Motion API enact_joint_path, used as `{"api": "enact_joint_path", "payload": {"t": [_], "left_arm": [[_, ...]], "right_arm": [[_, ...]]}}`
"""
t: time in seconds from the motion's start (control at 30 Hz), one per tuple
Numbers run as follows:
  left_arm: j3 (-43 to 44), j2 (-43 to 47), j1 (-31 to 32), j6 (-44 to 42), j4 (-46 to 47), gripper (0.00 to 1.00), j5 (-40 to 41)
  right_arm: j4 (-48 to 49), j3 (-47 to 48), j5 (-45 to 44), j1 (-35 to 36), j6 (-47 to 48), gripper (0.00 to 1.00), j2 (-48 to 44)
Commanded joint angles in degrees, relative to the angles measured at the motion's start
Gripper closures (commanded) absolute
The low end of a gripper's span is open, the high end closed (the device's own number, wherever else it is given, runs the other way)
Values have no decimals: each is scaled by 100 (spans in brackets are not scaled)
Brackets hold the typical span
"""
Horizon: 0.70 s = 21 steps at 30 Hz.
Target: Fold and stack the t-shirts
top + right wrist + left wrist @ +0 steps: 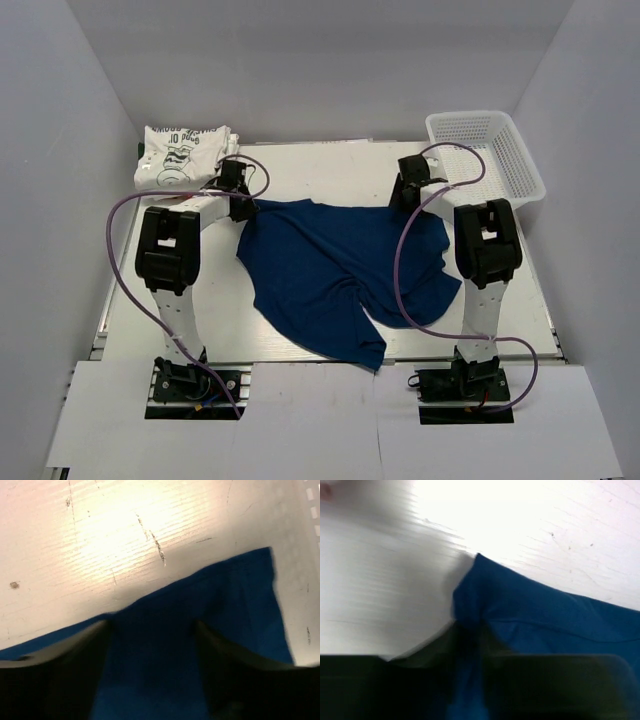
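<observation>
A large navy-blue t-shirt (340, 265) lies rumpled across the middle of the table (330, 165). My left gripper (242, 206) is at its far left corner. In the left wrist view the jaws stand close together, and the left gripper (470, 630) pinches a raised ridge of the blue cloth (545, 615). My right gripper (405, 197) sits at the shirt's far right edge. In the right wrist view it (152, 625) is open, its fingers (75, 655) spread wide on the blue cloth (235, 595). A folded white t-shirt (180, 155) with dark print lies at the far left.
A white plastic mesh basket (520, 165) stands at the far right corner of the table. Grey walls close in on the left, back and right. Purple cables loop off both arms above the cloth.
</observation>
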State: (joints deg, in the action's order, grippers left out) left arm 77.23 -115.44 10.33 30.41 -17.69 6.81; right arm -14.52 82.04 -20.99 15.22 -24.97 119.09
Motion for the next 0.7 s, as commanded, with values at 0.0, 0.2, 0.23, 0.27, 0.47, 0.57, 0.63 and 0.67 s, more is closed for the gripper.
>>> {"api": "enact_joint_path", "payload": {"t": [0.0, 0.2, 0.23, 0.27, 0.47, 0.57, 0.63, 0.67], "left_arm": [[-165, -102, 40, -123, 266, 84, -539], [-50, 624, 92, -449, 898, 100, -918], [-155, 854, 92, -501, 1038, 100, -918], [-286, 1100, 92, -562, 1283, 100, -779], [-788, 2937, 92, -668, 1813, 100, -715], [-1104, 4061, 92, -668, 1980, 100, -988], [-1227, 4984, 92, -668, 2059, 100, -988], [-1228, 5266, 92, -668, 1990, 100, -988]], "right_arm": [[-121, -160, 306, -28, -227, 35, 80], [336, -549, 245, -28, 70, 100, -438], [301, -557, 175, -19, 184, 100, -752], [249, -584, -86, 15, 247, 100, -895], [643, -1522, -134, 51, 625, 100, -3270], [802, -1884, 42, 95, 783, 100, -4492], [767, -2060, 209, 130, 871, 100, -4989], [758, -2095, 245, 130, 880, 100, -5705]]}}
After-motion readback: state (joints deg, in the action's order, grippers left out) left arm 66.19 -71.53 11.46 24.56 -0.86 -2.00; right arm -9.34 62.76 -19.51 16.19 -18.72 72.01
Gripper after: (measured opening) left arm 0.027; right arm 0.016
